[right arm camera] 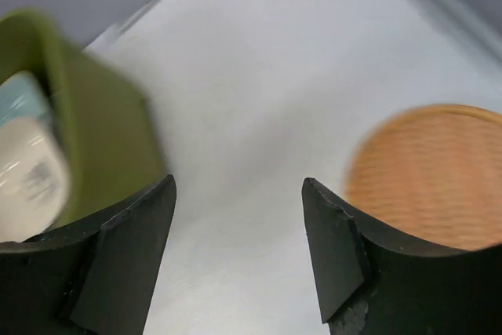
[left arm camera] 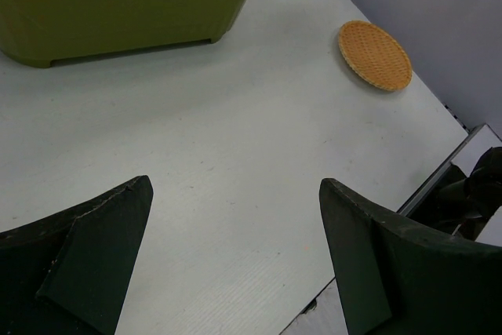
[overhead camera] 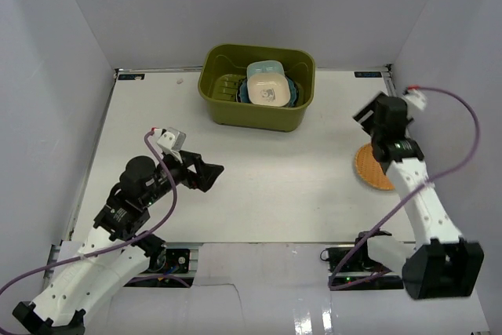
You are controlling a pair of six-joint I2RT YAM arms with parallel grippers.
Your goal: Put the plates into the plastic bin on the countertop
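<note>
The right pincer (right arm camera: 237, 217), spread and empty, hangs beside the orange woven-look plate (overhead camera: 367, 170) at the right of the desk (overhead camera: 259, 186); best slip one finger under its rim before lifting toward the far olive bin (overhead camera: 251, 115).

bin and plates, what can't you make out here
- Top view: the cream plate covers the stack in the plastic bin, so the count beneath is hidden.
- Left wrist view: the bin's wall hides its inside, and the top edge cuts it off.
- Right wrist view: blur smears the plates' patterns.
- Top view: the right arm covers part of the orange plate.
</note>
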